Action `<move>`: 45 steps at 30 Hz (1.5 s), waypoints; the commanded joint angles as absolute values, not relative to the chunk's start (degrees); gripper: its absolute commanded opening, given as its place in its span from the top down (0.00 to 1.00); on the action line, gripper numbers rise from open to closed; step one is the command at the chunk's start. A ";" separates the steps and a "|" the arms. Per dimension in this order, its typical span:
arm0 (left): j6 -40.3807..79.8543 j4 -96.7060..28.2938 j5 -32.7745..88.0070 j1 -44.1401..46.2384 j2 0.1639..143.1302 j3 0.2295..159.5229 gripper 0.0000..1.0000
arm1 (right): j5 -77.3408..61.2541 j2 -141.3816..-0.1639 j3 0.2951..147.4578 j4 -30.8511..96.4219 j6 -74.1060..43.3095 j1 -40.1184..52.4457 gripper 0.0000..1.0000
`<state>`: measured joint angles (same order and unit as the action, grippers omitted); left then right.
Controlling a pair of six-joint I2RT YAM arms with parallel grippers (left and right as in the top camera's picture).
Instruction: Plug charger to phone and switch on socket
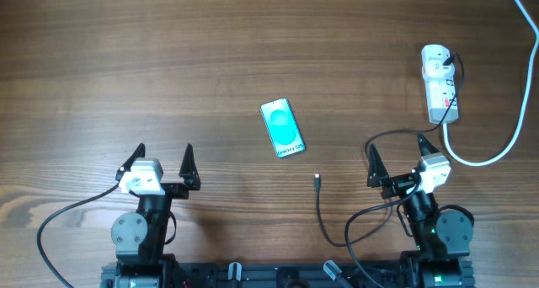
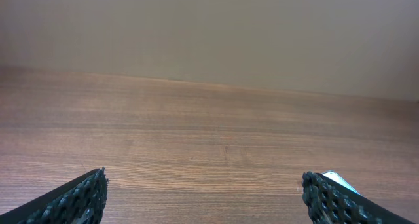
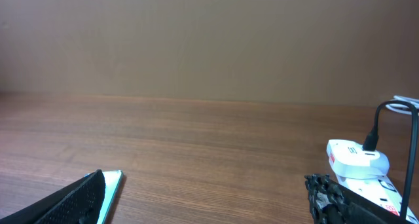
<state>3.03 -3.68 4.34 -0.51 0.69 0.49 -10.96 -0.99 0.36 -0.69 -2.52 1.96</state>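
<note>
The phone [image 1: 282,128] lies flat in the table's middle, teal screen up, white text strip at its near end; an edge shows in the right wrist view [image 3: 112,185] and a corner in the left wrist view [image 2: 337,181]. The charger's thin black cable has its connector tip [image 1: 317,178] lying free below and right of the phone; its black plug [image 1: 447,62] sits in the white socket [image 1: 440,84] at the far right, which also shows in the right wrist view [image 3: 357,160]. My left gripper [image 1: 164,162] and right gripper [image 1: 396,157] are open, empty, near the front edge.
The socket's thick white cord [image 1: 514,136] loops along the right edge and off the top right corner. The charger cable [image 1: 322,212] curves from the tip toward the right arm's base, then arcs up to the socket.
</note>
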 commanded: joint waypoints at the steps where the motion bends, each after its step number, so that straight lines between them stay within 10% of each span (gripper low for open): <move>1: 1.93 -4.14 4.01 -1.02 0.38 0.32 0.00 | -11.66 -0.43 0.30 -0.82 -3.16 1.80 0.00; 29: 4.45 3.05 14.83 -1.02 0.38 1.98 0.00 | -11.66 -0.43 0.30 -0.82 -3.14 1.83 0.00; 37: 23.64 -17.54 28.03 -1.02 8.75 25.85 0.00 | -11.66 -0.43 0.30 -0.82 -3.16 1.83 0.00; 45: 19.49 -61.14 31.48 1.37 57.34 81.87 0.00 | -11.66 -0.43 0.30 -0.82 -3.16 1.83 0.00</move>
<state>22.81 -51.90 30.59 -0.32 45.56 66.52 -10.96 -0.86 0.36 -0.67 -2.55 1.96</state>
